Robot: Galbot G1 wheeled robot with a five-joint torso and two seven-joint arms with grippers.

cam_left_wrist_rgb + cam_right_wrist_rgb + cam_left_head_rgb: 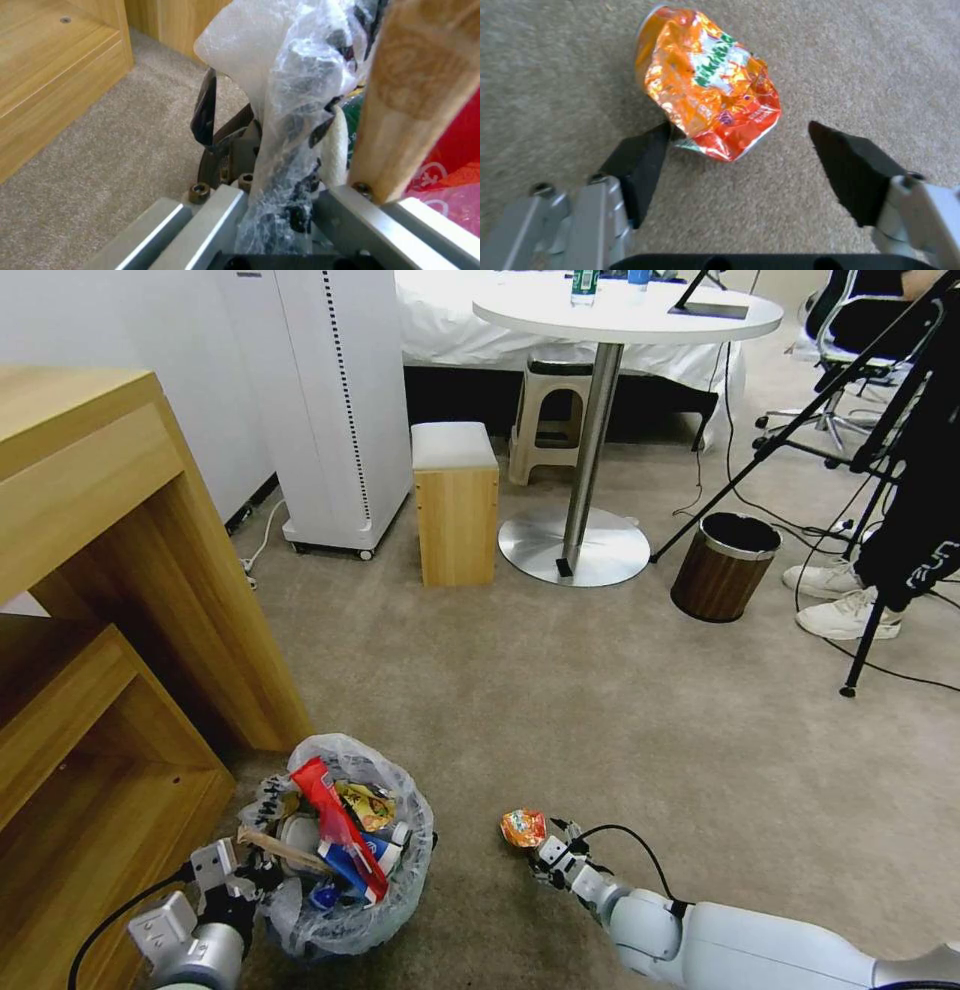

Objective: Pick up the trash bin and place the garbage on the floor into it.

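orange can (707, 84) on carpet — right hand (740, 150) open around it; left hand (260, 150) clamps trash bin (400, 880).

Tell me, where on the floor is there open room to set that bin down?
Bare carpet spreads between the trash bin, the wooden stool and the brown bin. It is crowded left, where the trash bin sits by the wooden shelf.
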